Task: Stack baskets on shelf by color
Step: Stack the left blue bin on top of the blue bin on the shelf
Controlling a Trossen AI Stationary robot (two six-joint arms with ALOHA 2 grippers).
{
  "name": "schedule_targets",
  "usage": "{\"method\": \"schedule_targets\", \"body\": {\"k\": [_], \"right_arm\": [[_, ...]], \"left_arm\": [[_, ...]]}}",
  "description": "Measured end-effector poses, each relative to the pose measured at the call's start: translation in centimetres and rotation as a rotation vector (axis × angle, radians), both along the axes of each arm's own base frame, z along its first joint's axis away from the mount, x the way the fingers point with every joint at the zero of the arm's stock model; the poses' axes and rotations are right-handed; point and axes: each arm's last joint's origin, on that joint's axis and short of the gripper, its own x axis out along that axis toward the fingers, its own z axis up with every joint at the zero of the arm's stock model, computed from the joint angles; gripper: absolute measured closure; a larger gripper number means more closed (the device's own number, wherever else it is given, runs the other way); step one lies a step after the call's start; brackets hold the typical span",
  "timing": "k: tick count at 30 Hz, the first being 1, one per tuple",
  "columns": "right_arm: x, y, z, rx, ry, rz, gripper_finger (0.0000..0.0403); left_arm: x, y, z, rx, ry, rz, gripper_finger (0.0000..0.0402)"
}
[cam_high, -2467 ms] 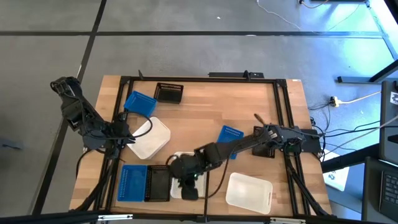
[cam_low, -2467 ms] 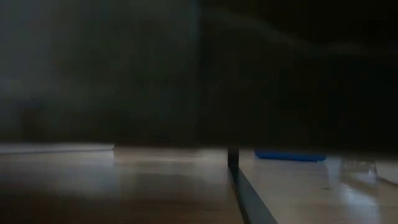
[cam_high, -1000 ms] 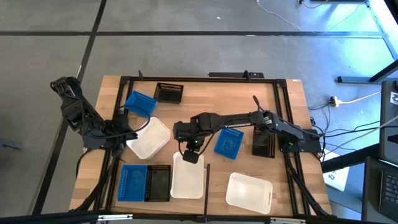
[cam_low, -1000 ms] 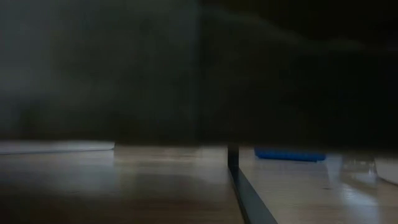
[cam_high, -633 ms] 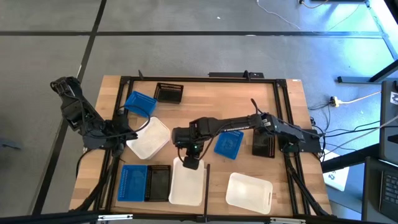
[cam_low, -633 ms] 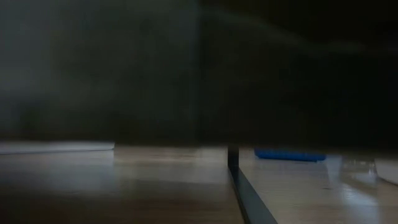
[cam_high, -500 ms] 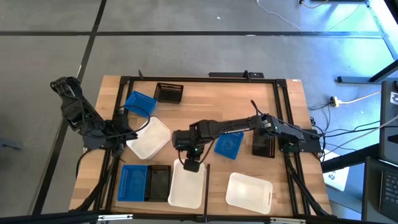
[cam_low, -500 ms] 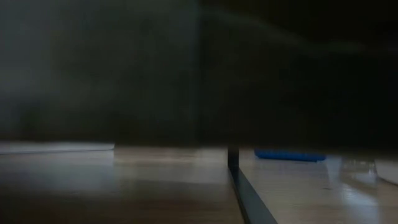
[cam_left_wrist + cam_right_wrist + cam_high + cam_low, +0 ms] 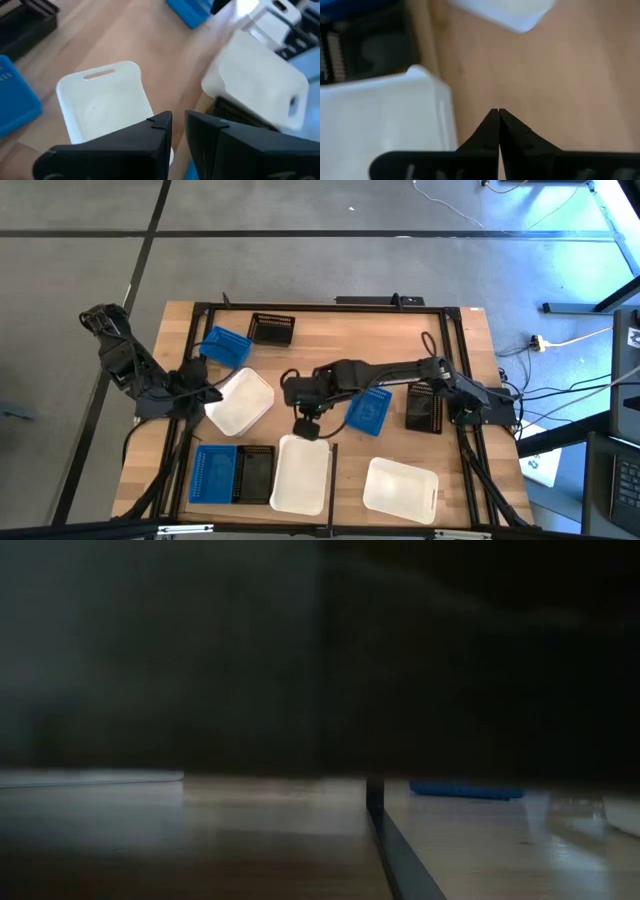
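**White baskets spread over the wooden shelf**

Light wood planks edged by black rails make up the shelf [image 9: 330, 350], and only the high view takes in all of it. There the right gripper [image 9: 307, 427] hangs over the middle of the board, just beyond the far end of a white basket [image 9: 297, 474] lying at the near edge. Left of that basket sit a black basket [image 9: 256, 473] and a blue basket [image 9: 213, 472], side by side. A second white basket [image 9: 238, 402] lies toward the left rail, with the left gripper [image 9: 208, 392] at its edge.

The right wrist view adds what the high view cannot: the right fingers [image 9: 492, 131] are pressed together, holding nothing, above bare wood beside a white rim. The left wrist view shows the left fingers [image 9: 200, 131] with a narrow gap between them; whether they pinch the white basket's rim I cannot tell.

The low view is mostly dark, showing a blue strip [image 9: 465, 790], a dark rail and a pale edge on the wood.
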Motion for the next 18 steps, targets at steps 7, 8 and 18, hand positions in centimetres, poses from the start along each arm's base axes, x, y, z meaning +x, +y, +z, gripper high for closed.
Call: {"method": "schedule_targets", "body": {"k": [7, 8, 18], "right_arm": [[-1.8, -1.0, 3.8, -0.071, -0.115, -0.113, 0.0403], [-2.1, -1.3, 4.5, -0.077, -0.133, -0.134, 0.0403], [-6.0, -5.4, 8.4, -0.211, -0.132, -0.309, 0.0403]], "left_arm": [[0.1, 1.7, -0.5, -0.005, 0.053, 0.205, 0.036], [0.1, 1.9, -0.6, -0.002, 0.066, 0.232, 0.036], [0.5, 3.8, -0.8, -0.01, 0.117, 0.41, 0.036]]}}
